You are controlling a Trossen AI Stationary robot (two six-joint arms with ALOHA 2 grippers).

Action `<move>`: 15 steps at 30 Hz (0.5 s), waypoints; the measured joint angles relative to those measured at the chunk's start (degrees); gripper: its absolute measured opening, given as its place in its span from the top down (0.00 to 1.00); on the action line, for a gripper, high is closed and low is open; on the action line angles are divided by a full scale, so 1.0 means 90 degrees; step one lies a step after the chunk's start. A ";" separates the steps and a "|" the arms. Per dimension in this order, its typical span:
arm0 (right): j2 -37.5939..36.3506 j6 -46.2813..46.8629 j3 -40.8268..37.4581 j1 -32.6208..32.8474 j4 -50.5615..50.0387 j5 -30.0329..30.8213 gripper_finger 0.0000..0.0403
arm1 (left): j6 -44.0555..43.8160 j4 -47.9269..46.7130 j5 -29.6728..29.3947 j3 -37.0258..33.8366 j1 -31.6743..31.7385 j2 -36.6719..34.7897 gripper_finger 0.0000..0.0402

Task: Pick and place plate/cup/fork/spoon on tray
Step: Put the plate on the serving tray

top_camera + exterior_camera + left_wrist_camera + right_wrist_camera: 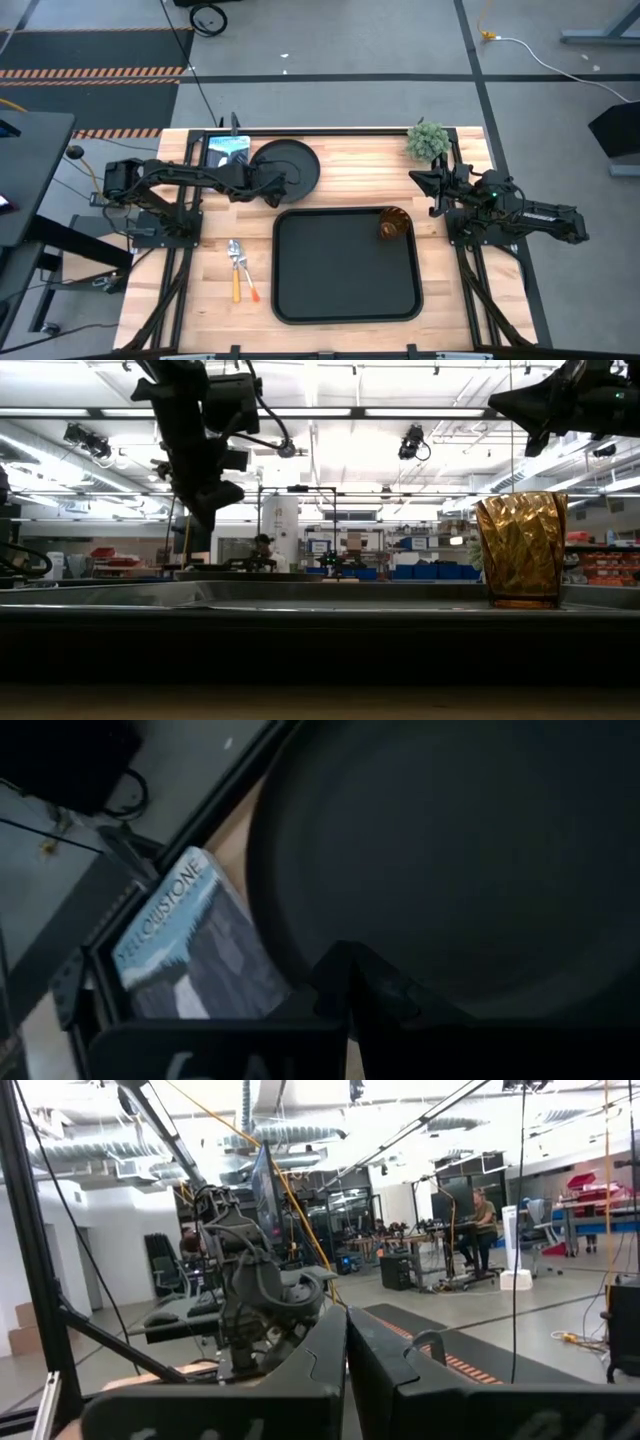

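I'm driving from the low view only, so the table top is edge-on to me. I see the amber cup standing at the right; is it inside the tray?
Observer: Yes. From above, the cup stands inside the tray, at its far right corner.
Operator: And the plate?
Observer: The plate lies on the table beyond the tray, not on it. The left gripper is at its near rim.
Operator: Where is the cutlery?
Observer: The fork and spoon lie side by side on the table, left of the tray.
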 joint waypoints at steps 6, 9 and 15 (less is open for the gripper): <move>-0.0002 0.0000 0.0000 0.0000 0.0002 0.0000 0.95 | 0.0348 0.0782 -0.0161 -0.0506 0.0000 -0.0184 0.97; -0.0002 0.0002 0.0000 -0.0002 0.0003 0.0003 0.95 | 0.0496 0.1456 -0.0044 -0.1055 0.0000 -0.0419 0.97; -0.0002 -0.0048 0.0000 -0.0002 0.0012 0.0180 0.95 | 0.0317 0.2028 0.0100 -0.1749 0.0044 -0.1041 0.97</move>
